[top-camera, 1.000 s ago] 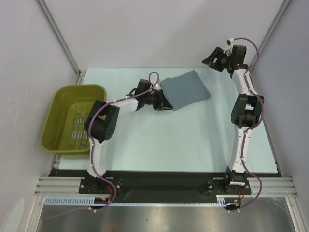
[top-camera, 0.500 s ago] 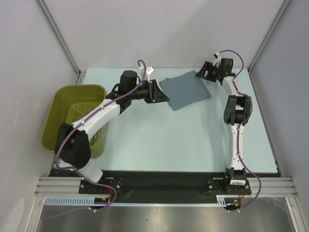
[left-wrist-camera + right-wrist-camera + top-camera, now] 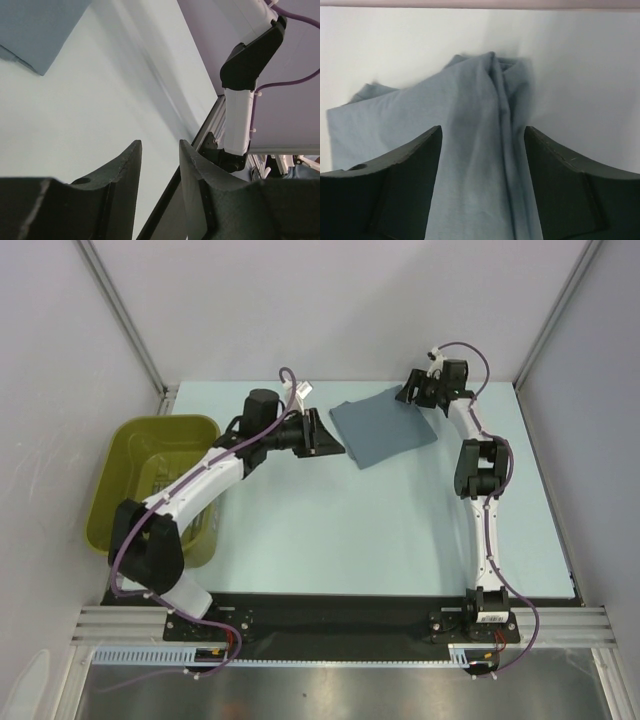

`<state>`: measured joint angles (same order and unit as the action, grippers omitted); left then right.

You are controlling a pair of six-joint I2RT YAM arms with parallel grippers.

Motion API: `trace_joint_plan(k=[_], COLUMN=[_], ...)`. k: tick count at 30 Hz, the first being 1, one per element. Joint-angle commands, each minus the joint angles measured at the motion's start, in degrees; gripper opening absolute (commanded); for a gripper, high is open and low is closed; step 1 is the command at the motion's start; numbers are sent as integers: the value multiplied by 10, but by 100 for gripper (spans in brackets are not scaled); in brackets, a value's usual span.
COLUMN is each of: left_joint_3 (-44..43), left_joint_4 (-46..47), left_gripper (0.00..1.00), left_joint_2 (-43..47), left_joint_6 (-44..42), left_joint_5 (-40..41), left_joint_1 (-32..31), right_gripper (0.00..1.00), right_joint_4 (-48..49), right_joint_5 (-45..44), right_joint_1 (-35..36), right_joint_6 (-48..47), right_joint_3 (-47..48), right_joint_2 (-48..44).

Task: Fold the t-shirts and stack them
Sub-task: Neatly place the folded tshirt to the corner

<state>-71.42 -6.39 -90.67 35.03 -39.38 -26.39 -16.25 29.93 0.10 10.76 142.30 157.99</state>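
Note:
One slate blue-grey t-shirt [image 3: 384,426] lies folded into a small rectangle at the back middle of the table. My left gripper [image 3: 338,447] hovers just off its left edge, open, with nothing between its fingers. The left wrist view shows only a corner of the t-shirt [image 3: 40,30], far from the left gripper [image 3: 160,144]. My right gripper [image 3: 410,396] is at the shirt's far right corner. In the right wrist view the right gripper [image 3: 482,130] stands wide open, astride a bunched ridge of the t-shirt [image 3: 470,165].
An olive basket [image 3: 112,472] sits at the table's left edge, partly under my left arm. Walls and metal posts close the back and sides. The right arm's links [image 3: 241,115] and the table's black front strip show in the left wrist view.
My left gripper has let go of the shirt's left edge, opened and drawn back a little to the left. My right gripper has come down and leftward onto the shirt's far corner.

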Motion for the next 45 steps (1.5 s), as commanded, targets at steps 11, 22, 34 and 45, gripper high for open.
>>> trace_joint_plan(k=[11,22,34,45], left_joint_3=[-7,-2,7,102], left_joint_4=[28,-13,-52,36], left_gripper=[42,42,42,41], left_joint_2=[46,82,88,69], left_joint_6=[42,39,13,40], left_joint_5=[-27,-21,-15,-47], left_joint_1=[21,39,58,58], right_gripper=[54,4,0,0], right_joint_4=[-71,-63,-156,-135], right_joint_5=[-21,-23,-165,-199], right_joint_1=[15,19,-22,-102], right_joint_6=[-22,37,-56,-175], right_joint_3=[11,8,-98,-91], right_joint_2=[8,4,-153,-170])
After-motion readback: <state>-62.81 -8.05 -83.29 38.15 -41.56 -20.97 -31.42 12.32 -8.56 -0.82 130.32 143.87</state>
